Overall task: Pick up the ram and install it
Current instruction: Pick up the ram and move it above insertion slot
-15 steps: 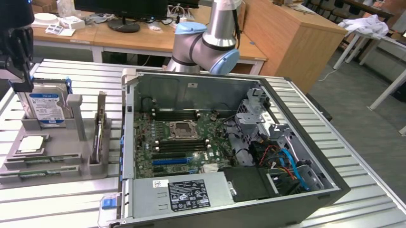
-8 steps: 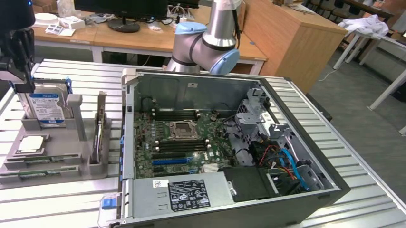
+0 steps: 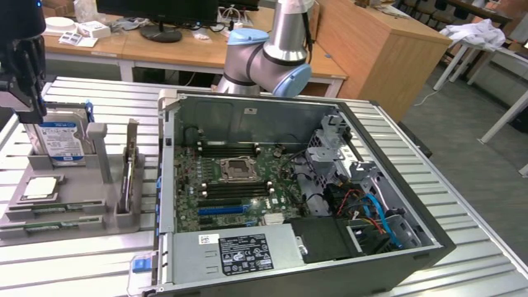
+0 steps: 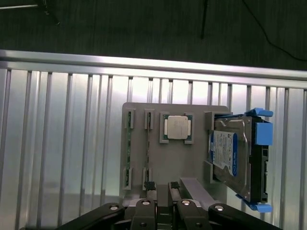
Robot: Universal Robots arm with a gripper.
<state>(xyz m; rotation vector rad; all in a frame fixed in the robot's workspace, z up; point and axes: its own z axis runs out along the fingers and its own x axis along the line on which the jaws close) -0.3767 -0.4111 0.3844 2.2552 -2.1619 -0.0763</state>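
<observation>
The gripper point(image 4: 162, 187), fingers parted and empty, hangs above the grey holder point(image 4: 138, 143), where the ram point(image 4: 147, 148) stands on edge beside the processor point(image 4: 176, 128), its long axis crossing the fingers' closing line and its near end just ahead of them.

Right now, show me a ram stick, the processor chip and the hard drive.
ram stick point(image 4: 128, 151), wrist view, middle of its edge.
processor chip point(image 4: 176, 127), wrist view, centre of silver lid.
hard drive point(image 4: 224, 154), wrist view, blue label.

table point(image 4: 57, 143): ribbed shiny metal | tray point(image 4: 172, 165): matt grey plastic | processor point(image 4: 176, 127): smooth bright metal | ram point(image 4: 128, 151): green circuit board
</observation>
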